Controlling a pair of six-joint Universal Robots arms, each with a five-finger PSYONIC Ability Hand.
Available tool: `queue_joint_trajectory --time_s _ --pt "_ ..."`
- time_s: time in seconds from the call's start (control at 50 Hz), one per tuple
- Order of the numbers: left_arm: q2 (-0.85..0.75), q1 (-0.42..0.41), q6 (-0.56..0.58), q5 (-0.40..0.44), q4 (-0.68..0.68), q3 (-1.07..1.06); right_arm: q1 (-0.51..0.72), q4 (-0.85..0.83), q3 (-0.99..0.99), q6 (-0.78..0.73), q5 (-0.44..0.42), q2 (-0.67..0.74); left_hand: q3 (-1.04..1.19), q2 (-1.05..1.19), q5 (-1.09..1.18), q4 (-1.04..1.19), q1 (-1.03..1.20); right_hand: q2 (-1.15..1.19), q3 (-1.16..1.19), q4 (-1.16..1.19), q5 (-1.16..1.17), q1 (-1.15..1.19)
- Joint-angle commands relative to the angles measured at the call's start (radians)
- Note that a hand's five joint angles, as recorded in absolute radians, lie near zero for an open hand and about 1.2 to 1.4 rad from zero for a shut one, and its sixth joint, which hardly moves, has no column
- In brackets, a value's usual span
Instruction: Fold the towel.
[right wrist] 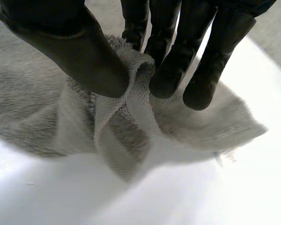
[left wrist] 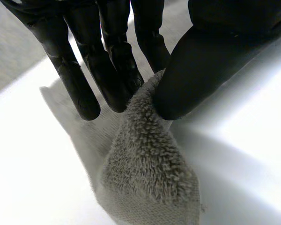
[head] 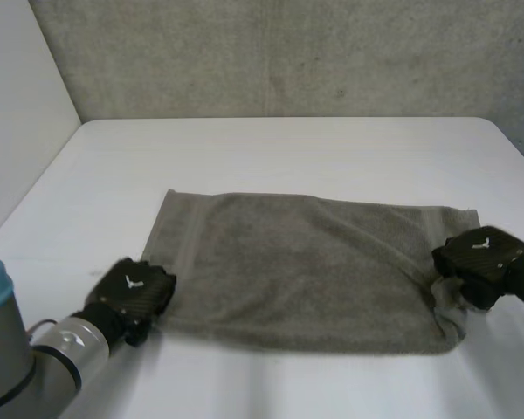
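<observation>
Towel: a grey terry towel (head: 306, 266) lies spread flat on the white table (head: 288, 148), long side running left to right, near the table's front edge.
Left hand: the left hand (head: 133, 292) is at the towel's near-left corner. In the left wrist view its thumb (left wrist: 196, 70) and fingers (left wrist: 117, 79) pinch the cloth between them, and the corner stands up in a small peak under the fingertips.
Right hand: the right hand (head: 486, 257) is on the towel's right short edge, close to the near-right corner. In the right wrist view a fold of the woven hem band is clamped between its thumb (right wrist: 84, 56) and fingers (right wrist: 168, 75).
Cloth by the right hand: bunched and rumpled, the near-right corner drawn in.
Background: a rough grey wall (head: 288, 52) behind the table.
</observation>
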Motion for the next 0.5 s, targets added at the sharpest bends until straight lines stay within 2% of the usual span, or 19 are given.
queue_joint_trajectory --time_s 0.02,0.14,0.26,0.3,0.36,0.4,0.5 --pt "0.186 0.001 -0.002 -0.005 -0.118 0.043 -0.033 0.109 -0.081 0.002 0.003 -0.129 0.188 0.186 0.204 0.186 0.226 0.093 0.053 0.047 0.053 0.077" --pt "0.34 0.018 0.0 0.006 -0.355 0.106 -0.13 0.374 -0.192 -0.035 -0.015 -0.204 0.188 0.186 0.204 0.186 0.226 0.093 0.053 0.047 0.053 0.077" --pt "0.383 0.026 -0.002 0.007 -0.495 0.151 -0.175 0.486 -0.225 -0.116 -0.05 -0.253 0.188 0.186 0.204 0.186 0.226 0.093 0.053 0.047 0.053 0.077" --pt "0.412 0.036 -0.002 0.009 -0.562 0.183 -0.233 0.549 -0.25 -0.151 -0.087 -0.288 0.188 0.186 0.204 0.186 0.226 0.093 0.053 0.047 0.053 0.077" --pt "0.426 0.041 -0.002 0.009 -0.586 0.197 -0.265 0.574 -0.267 -0.164 -0.112 -0.301 0.188 0.186 0.204 0.186 0.226 0.093 0.053 0.047 0.053 0.077" --pt "0.452 0.056 -0.002 0.012 -0.61 0.223 -0.317 0.606 -0.293 -0.171 -0.163 -0.311 0.188 0.186 0.204 0.186 0.226 0.093 0.053 0.047 0.053 0.077" --pt "0.462 0.102 0.002 0.029 -0.618 0.229 -0.371 0.634 -0.279 -0.19 -0.196 -0.311 0.188 0.186 0.204 0.186 0.226 0.093 0.053 0.047 0.053 0.077"
